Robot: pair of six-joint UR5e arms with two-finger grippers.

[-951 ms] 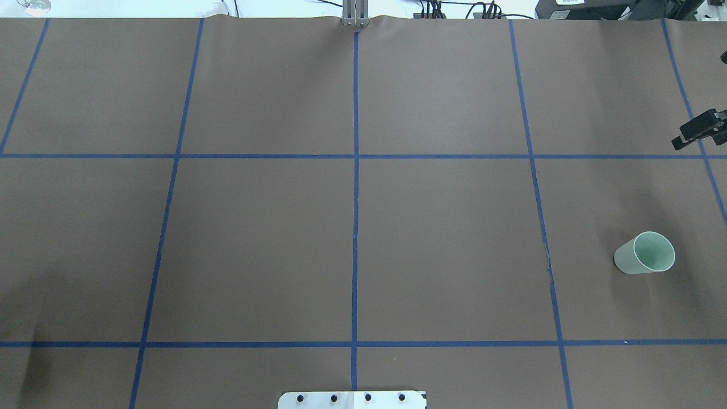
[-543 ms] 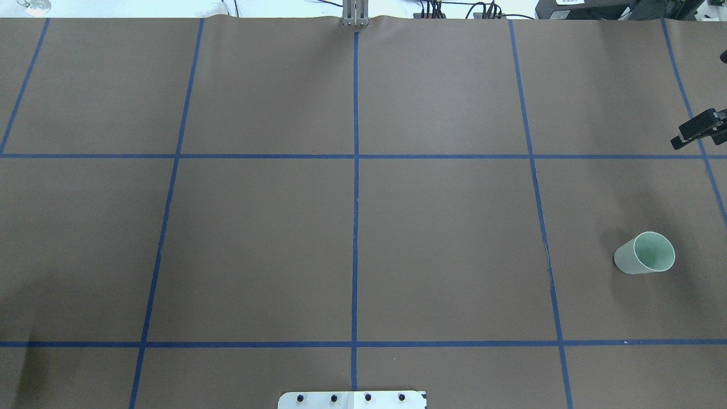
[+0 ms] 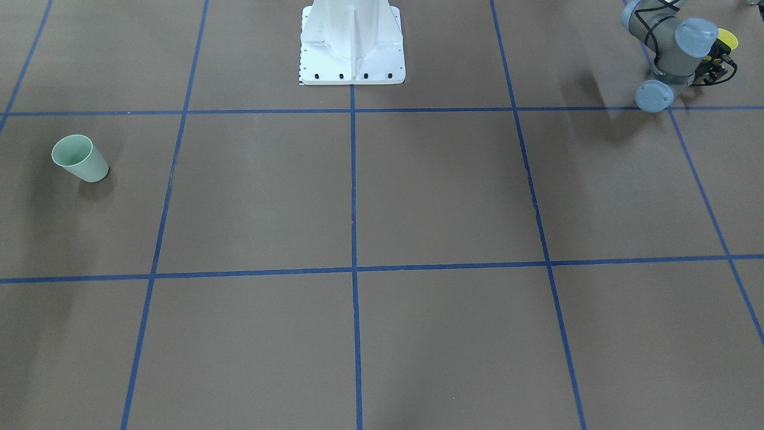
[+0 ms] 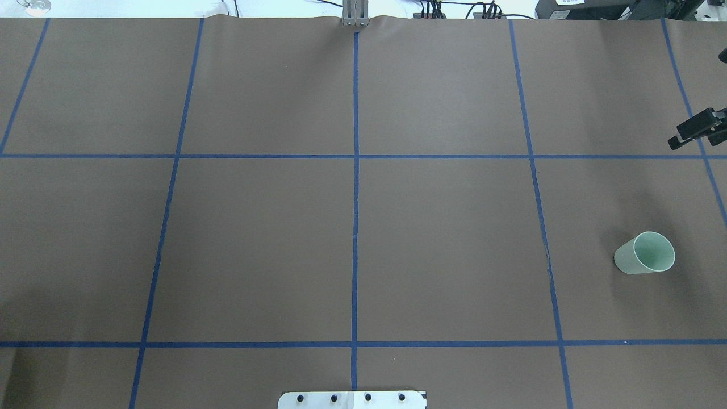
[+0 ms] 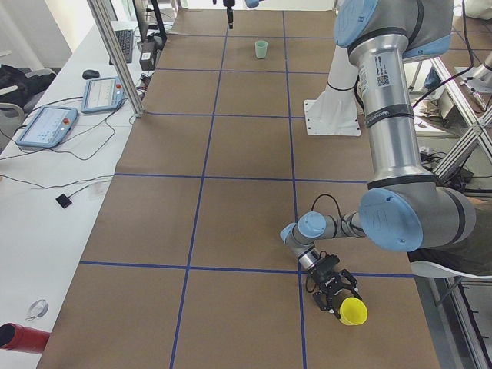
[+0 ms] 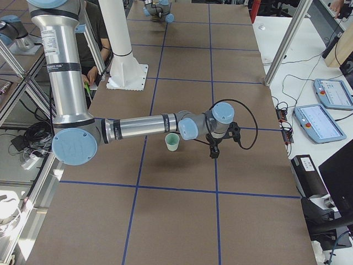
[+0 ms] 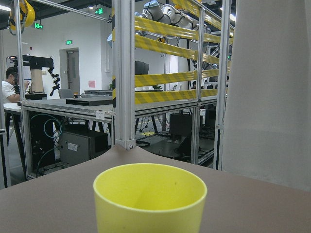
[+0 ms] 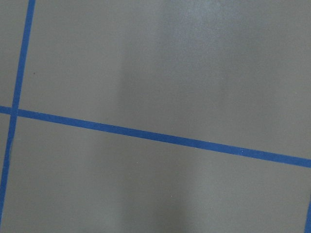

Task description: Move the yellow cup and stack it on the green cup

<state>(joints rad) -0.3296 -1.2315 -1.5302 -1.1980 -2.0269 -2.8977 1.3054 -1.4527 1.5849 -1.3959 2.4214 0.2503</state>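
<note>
The yellow cup [image 7: 149, 196] stands upright close in front of the left wrist camera. It is partly hidden behind the left wrist in the front-facing view [image 3: 727, 39] and shows in the exterior left view [image 5: 354, 310]. My left gripper [image 3: 716, 63] is low at the table right next to it [image 5: 336, 296]; it is open, but I cannot tell if it is touching. The green cup [image 4: 644, 254] stands upright at the right side [image 3: 80, 158]. My right gripper [image 4: 679, 139] hangs beyond it [image 6: 213, 153], apart from it; it is open.
The robot's white base plate [image 3: 352, 65] sits at the near table edge [image 4: 352, 399]. The brown table cover carries a blue tape grid [image 4: 355, 156]. A side bench with pendant tablets [image 5: 46, 127] and aluminium posts [image 5: 115, 58] runs along the far edge.
My right gripper has barely moved in the overhead view. The green cup has not moved.
</note>
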